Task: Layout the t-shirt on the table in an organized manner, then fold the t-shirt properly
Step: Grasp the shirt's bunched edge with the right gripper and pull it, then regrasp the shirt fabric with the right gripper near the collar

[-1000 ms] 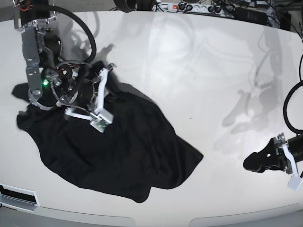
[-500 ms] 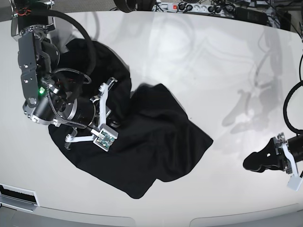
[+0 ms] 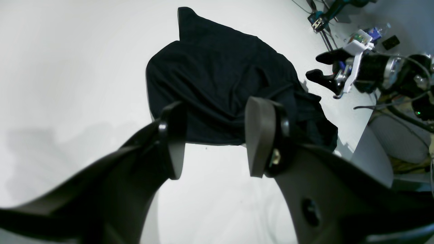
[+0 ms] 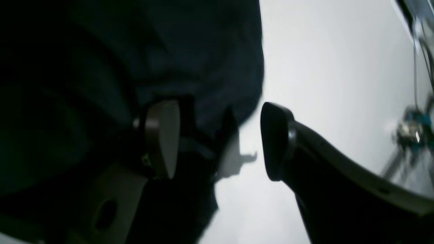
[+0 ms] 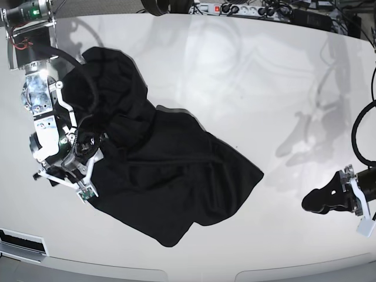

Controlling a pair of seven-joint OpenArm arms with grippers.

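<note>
The black t-shirt (image 5: pixel 170 176) lies crumpled on the left half of the white table (image 5: pixel 264 88), one part bunched toward the far left corner. My right gripper (image 5: pixel 88 173) hovers at the shirt's left edge. In the right wrist view its fingers (image 4: pixel 162 139) stand apart, one over the t-shirt (image 4: pixel 190 51) and the other over bare table, and they grip nothing. My left gripper (image 5: pixel 314 201) hovers part open well above the table's right side, far from the shirt. Its wrist view looks between its parted fingers (image 3: pixel 259 135) at the t-shirt (image 3: pixel 220 78) and the right gripper (image 3: pixel 317 66).
A power strip and cables (image 5: pixel 241 9) line the table's back edge. A white slotted fixture (image 5: pixel 23 244) sits at the front left corner. Beyond the left edge, the left wrist view shows a grey padded seat (image 3: pixel 376 159).
My right gripper has let go of the shirt and opened, swinging down to the shirt's left edge. The shirt was thrown out toward the far left corner. My left arm has not moved.
</note>
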